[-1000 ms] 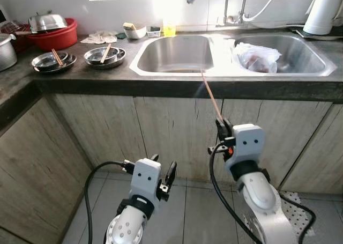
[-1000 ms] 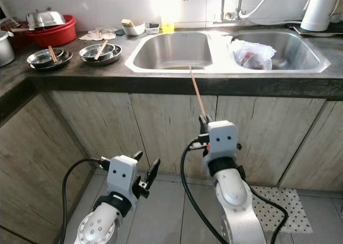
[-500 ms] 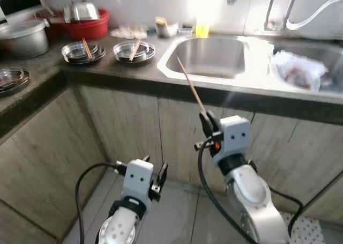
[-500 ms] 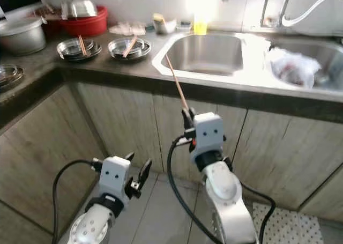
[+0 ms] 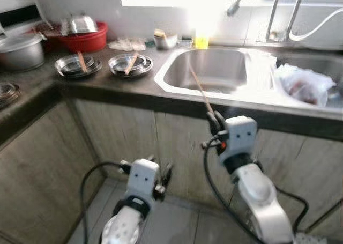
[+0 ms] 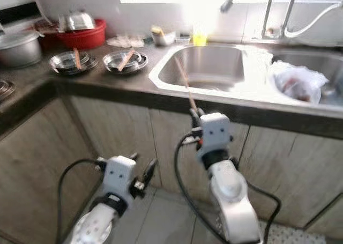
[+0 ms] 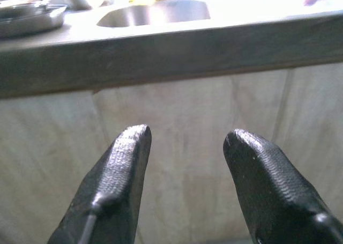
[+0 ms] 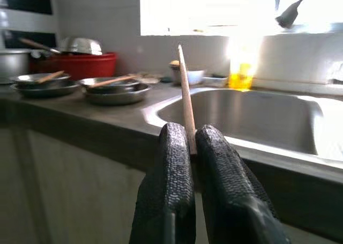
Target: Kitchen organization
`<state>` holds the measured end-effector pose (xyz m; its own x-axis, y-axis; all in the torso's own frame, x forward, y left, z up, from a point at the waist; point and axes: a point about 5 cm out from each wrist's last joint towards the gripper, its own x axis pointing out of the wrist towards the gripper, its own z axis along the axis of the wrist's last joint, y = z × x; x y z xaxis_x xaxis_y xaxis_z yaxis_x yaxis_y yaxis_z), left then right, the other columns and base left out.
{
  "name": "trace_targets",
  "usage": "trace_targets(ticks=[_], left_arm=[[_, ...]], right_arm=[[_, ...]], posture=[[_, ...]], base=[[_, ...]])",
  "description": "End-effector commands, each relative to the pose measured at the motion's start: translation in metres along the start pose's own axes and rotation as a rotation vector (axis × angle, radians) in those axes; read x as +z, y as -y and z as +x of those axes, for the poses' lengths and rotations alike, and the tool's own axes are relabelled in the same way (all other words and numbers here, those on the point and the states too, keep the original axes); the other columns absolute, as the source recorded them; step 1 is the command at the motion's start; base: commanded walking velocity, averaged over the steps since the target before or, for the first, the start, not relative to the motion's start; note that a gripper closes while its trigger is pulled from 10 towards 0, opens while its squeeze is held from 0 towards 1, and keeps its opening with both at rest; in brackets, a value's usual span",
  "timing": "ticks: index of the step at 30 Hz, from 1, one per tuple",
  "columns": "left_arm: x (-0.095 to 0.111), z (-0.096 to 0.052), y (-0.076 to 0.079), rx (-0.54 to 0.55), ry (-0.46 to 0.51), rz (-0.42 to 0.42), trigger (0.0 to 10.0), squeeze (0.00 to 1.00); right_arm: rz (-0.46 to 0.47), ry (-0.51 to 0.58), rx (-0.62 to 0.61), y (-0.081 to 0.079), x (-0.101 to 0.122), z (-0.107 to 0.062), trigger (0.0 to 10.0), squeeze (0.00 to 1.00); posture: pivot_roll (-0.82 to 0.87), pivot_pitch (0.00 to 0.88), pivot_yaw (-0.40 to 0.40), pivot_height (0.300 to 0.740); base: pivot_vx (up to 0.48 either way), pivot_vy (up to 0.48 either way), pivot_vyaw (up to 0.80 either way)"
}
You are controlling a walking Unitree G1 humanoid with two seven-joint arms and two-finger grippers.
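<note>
Chopstick (image 8: pixel 185 96) is what your right gripper (image 8: pixel 188 147) clamps between closed fingers, held in front of the counter's (image 5: pixel 134 86) front edge and slanting up toward the sink (image 5: pixel 211 72). Your left gripper (image 7: pixel 185 147) hangs low by the cabinet (image 7: pixel 187 120), fingers apart, holding nothing.

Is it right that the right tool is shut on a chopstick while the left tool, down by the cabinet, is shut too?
Not quite. The left tool is open: the left wrist view shows its two fingers apart with bare cabinet door between them. The rest holds: the right tool is shut on the chopstick, as the right wrist view shows.
</note>
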<state>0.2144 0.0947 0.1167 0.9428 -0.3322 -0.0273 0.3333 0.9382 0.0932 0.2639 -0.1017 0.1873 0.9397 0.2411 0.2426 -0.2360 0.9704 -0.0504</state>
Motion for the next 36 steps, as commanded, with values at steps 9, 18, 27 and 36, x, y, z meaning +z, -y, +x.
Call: trace_targets(ticks=[9, 18, 27, 36], left_arm=[[0.004, 0.002, 0.005, -0.019, 0.016, -0.006, 10.0, 0.0], [0.003, 0.002, 0.004, -0.017, 0.015, -0.006, 10.0, 0.0], [0.013, 0.007, 0.002, -0.006, 0.053, -0.004, 10.0, 0.0], [0.018, 0.01, -0.002, 0.015, 0.073, -0.001, 10.0, 0.0]], right_arm=[[-0.008, -0.023, -0.019, 0.009, -0.002, -0.001, 10.0, 0.0], [-0.026, -0.037, -0.012, 0.009, -0.005, -0.002, 10.0, 0.0], [-0.067, -0.062, -0.007, 0.016, -0.005, 0.006, 10.0, 0.0], [-0.177, -0.118, -0.084, 0.042, -0.004, 0.023, 10.0, 0.0]], posture=[[0.07, 0.054, 0.002, 0.74], [0.07, 0.054, 0.002, 0.74], [0.07, 0.055, -0.003, 0.74], [0.07, 0.05, -0.007, 0.74]], base=[[0.374, 0.0, 0.0], [0.382, 0.0, 0.0], [0.385, 0.0, 0.0], [0.382, 0.0, 0.0]])
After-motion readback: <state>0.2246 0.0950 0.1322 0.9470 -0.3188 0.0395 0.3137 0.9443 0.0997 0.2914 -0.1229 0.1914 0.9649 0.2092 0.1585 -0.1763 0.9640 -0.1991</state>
